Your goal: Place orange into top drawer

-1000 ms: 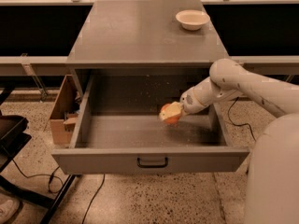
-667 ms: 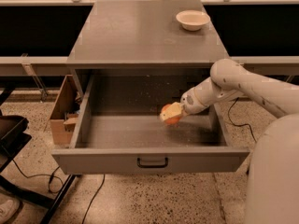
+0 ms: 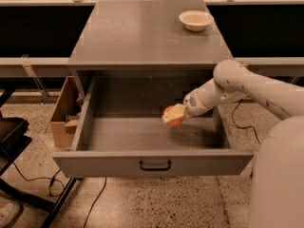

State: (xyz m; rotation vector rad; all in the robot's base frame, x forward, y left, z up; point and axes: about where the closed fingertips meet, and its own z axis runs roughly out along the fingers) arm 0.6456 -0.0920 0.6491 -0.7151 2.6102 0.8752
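The top drawer (image 3: 124, 136) stood pulled wide open below the grey cabinet surface (image 3: 142, 34), its speckled floor bare. The gripper (image 3: 172, 116) hung inside the drawer, right of centre and towards the far wall, reaching in from the right on the white arm (image 3: 237, 82). Its jaws were opening around the orange (image 3: 175, 123), of which only the lower and left edges showed past the pale jaws. The fruit appeared to sit a little above the floor rather than on it, though the gap was hard to judge.

The placing itself looked almost done; the release was already under way. The main risk was the fruit's roundness: let go from any height it could bounce and roll across the smooth metal floor, though the drawer walls should contain it. A second risk lay in the arm, which crossed close over the drawer's right wall; a careless withdrawal could clip that wall or the cabinet edge above. The cream bowl (image 3: 196, 20) on the far right of the surface and the cardboard box (image 3: 62, 114) on the left were well apart from all this.
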